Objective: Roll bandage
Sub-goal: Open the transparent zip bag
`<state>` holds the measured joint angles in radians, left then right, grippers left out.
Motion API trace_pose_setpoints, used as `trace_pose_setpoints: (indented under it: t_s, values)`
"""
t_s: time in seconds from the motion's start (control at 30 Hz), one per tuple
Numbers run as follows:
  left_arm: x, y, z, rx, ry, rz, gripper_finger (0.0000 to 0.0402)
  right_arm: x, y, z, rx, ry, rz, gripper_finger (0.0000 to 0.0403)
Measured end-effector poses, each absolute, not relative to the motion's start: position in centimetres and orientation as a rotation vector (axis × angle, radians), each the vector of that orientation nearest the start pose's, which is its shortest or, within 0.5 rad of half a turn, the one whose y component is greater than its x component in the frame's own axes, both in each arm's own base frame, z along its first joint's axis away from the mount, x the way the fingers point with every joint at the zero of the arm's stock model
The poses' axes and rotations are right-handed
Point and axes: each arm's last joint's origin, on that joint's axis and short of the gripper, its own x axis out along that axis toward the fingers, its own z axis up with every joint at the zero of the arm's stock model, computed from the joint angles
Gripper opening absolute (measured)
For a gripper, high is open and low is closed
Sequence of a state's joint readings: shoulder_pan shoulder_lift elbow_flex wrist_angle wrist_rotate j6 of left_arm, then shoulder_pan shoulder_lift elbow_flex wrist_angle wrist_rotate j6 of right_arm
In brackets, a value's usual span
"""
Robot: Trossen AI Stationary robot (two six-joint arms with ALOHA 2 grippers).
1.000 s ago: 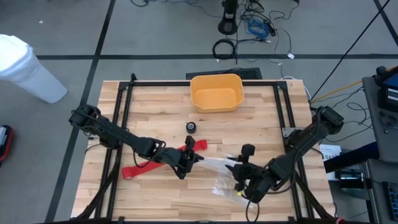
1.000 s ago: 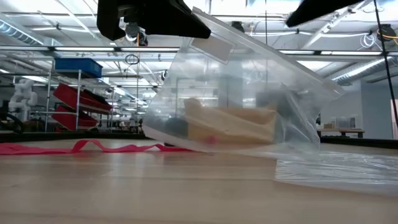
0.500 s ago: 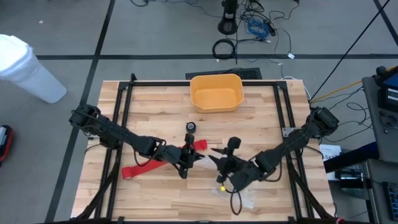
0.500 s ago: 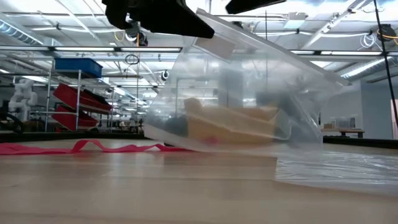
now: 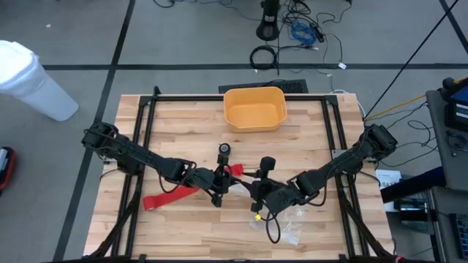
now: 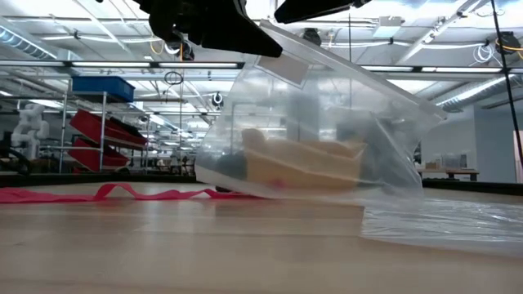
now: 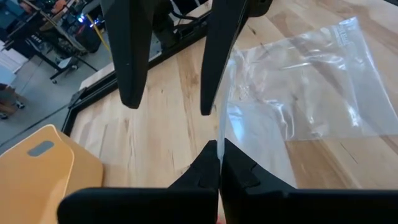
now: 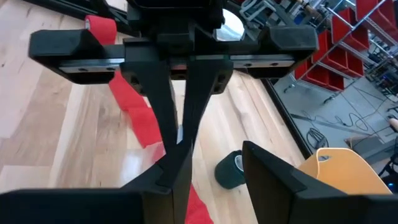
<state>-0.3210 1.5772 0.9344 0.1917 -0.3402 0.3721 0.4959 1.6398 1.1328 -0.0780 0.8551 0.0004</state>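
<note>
The red bandage [image 5: 164, 197] lies as a flat, wavy strip on the table, running under my left arm toward the middle. It also shows in the right wrist view [image 8: 134, 118] and the low view [image 6: 106, 193]. No gripper holds it. My left gripper [image 5: 227, 183] is shut on a clear plastic bag [image 6: 327, 139] at mid-table. My right gripper [image 5: 252, 191] is open just right of it, its fingers [image 7: 130, 56] both standing on the same side of the bag's raised edge. I cannot tell whether they touch the bag. My left gripper pinches the clear bag's upper edge [image 7: 222, 127] between its two shut fingers. The fingers come slanting down from the table's left. The bag's top [image 6: 282, 61] is raised and tilted. Its lower part [image 6: 441, 220] lies on the table.
A yellow bin [image 5: 254, 108] stands at the far middle. A small black roll [image 5: 224, 149] sits just beyond the grippers and also shows in the right wrist view [image 8: 231, 169]. More of the clear bag [image 5: 285, 226] lies toward the near edge. A black frame borders the table.
My right gripper has moved toward the table's left and far side, up to my left gripper and the bag's raised edge. My left gripper has kept its hold on the bag, which stays raised in much the same place.
</note>
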Motion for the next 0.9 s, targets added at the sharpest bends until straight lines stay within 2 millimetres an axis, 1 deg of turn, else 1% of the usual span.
trace_pose_setpoints:
  t_s: [0.13,0.47,0.9]
  values:
    - [32.50,-9.80,22.72,0.512,0.427,-0.064,0.0000,32.17,14.99,25.21,-0.361,0.464,-0.322,0.0125]
    - [32.49,-9.80,22.67,0.514,0.431,-0.066,0.0000,32.60,14.54,24.85,-0.360,0.480,-0.316,0.0125]
    - [32.49,-9.77,22.63,0.514,0.432,-0.065,0.0000,32.56,14.44,24.71,-0.372,0.494,-0.317,0.0125]
